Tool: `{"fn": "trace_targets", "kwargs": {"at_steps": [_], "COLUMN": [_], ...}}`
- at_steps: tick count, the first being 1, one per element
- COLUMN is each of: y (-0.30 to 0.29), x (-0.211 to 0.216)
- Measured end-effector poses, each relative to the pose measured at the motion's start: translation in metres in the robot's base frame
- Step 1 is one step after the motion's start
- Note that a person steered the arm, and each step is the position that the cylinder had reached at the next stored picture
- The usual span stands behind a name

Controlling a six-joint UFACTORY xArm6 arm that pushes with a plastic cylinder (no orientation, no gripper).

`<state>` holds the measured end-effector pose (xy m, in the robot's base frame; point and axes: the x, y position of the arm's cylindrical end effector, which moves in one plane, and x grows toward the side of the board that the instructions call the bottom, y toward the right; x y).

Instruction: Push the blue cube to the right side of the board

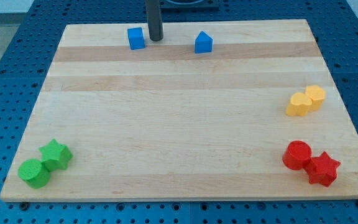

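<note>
The blue cube (136, 38) sits near the view's top edge of the wooden board (179, 118), left of centre. My tip (156, 38) is the lower end of the dark rod, just to the right of the blue cube, close beside it with a narrow gap showing. A second blue block with a pointed, house-like top (203, 42) lies further right along the same top strip, apart from my tip.
Two yellow blocks (306, 101) touch each other near the right edge. A red cylinder (298, 154) and a red star (322, 168) sit at the bottom right. A green star (56, 154) and a green cylinder (35, 173) sit at the bottom left.
</note>
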<state>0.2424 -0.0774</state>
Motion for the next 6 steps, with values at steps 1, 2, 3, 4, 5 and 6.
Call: {"fn": "trace_targets", "kwargs": {"at_steps": [1, 2, 3, 4, 5, 6], "y": [-0.014, -0.032, -0.051, -0.071, -0.091, -0.109], "x": [0.000, 0.003, 0.006, 0.010, 0.017, 0.022]}}
